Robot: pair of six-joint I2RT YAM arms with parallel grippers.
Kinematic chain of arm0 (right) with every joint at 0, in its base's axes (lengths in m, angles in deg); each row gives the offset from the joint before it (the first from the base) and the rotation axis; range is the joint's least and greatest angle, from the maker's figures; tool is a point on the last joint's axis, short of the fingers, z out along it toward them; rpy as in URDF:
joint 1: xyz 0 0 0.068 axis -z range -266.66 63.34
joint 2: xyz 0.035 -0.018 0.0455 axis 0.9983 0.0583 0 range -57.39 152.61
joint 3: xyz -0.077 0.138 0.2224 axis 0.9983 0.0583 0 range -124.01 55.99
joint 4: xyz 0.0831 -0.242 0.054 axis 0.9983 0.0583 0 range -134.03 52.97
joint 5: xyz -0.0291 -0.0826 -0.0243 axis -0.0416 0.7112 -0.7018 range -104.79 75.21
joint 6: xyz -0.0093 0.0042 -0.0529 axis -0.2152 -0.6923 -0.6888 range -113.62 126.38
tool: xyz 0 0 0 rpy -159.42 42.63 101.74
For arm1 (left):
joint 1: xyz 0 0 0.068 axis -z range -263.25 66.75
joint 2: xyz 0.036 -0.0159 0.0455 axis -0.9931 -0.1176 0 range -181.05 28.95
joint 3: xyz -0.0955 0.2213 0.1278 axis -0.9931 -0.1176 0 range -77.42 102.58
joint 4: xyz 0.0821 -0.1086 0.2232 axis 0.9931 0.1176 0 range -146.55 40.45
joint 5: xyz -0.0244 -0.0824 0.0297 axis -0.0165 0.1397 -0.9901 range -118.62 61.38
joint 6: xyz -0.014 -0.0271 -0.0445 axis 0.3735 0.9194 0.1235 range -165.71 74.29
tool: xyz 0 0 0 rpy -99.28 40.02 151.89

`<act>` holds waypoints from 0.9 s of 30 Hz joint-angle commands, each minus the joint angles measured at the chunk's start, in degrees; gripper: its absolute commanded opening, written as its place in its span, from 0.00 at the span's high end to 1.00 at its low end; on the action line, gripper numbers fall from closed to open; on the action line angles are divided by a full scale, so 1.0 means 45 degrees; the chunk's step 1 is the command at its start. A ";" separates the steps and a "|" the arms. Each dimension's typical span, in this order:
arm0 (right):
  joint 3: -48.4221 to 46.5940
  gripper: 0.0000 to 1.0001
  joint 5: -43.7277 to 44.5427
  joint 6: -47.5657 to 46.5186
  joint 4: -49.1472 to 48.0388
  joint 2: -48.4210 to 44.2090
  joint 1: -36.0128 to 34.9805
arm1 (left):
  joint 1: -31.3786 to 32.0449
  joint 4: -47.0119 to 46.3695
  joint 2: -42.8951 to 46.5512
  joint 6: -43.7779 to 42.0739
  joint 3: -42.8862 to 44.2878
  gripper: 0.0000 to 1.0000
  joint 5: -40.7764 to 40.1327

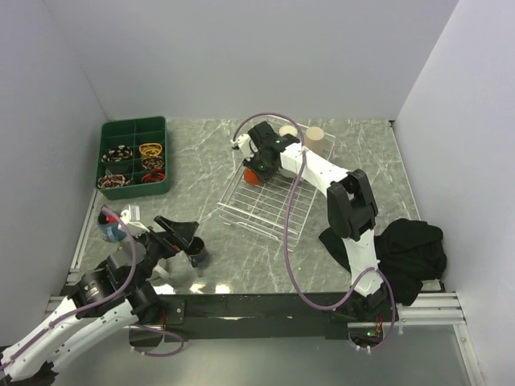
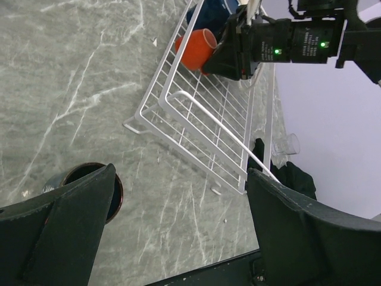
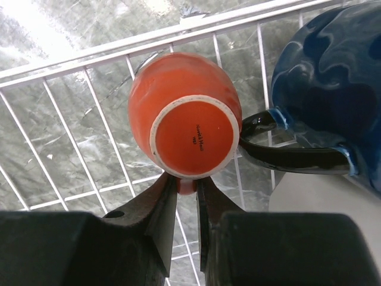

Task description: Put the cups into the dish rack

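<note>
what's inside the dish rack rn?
An orange cup upside down, pinched by the right gripper, with a dark blue mug beside it. Two pale beige cups stand at the far end of the dish rack; the right arm covers its far corner from above.

Two robot arms: the left arm [image 1: 48, 338] and right arm [image 1: 322, 169] have glossy white shells linked by black joint housings. A thin mauve cable [image 1: 287, 237] loops along each. Small green lights [image 2: 277, 52] glow on the right wrist's black housing. Both arms end in matte black, wedge-shaped fingers [image 2: 59, 232]
</note>
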 commanded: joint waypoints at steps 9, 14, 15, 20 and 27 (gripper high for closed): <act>0.0932 0.48 -0.0378 -0.0160 -0.0374 -0.2345 -0.0078 | 0.0024 0.1648 -0.3138 0.2467 0.0461 0.04 -0.0093; 0.2045 0.39 -0.1411 -0.0666 -0.0061 -0.4276 -0.0078 | 0.0024 0.2699 -0.4548 0.3208 0.1261 0.04 -0.0463; 0.2298 0.38 -0.1491 -0.0765 -0.0080 -0.4650 -0.0078 | 0.0024 0.2936 -0.4918 0.3404 0.1398 0.04 -0.0619; 0.4738 0.29 -0.1980 -0.1389 -0.0606 -0.7322 0.0000 | 0.0024 0.3836 -0.5779 0.4341 0.1848 0.02 -0.1069; 0.7669 0.26 -0.4339 -0.1430 -0.1427 -1.0354 0.1170 | 0.0024 0.4110 -0.6717 0.4832 0.1926 0.10 -0.1069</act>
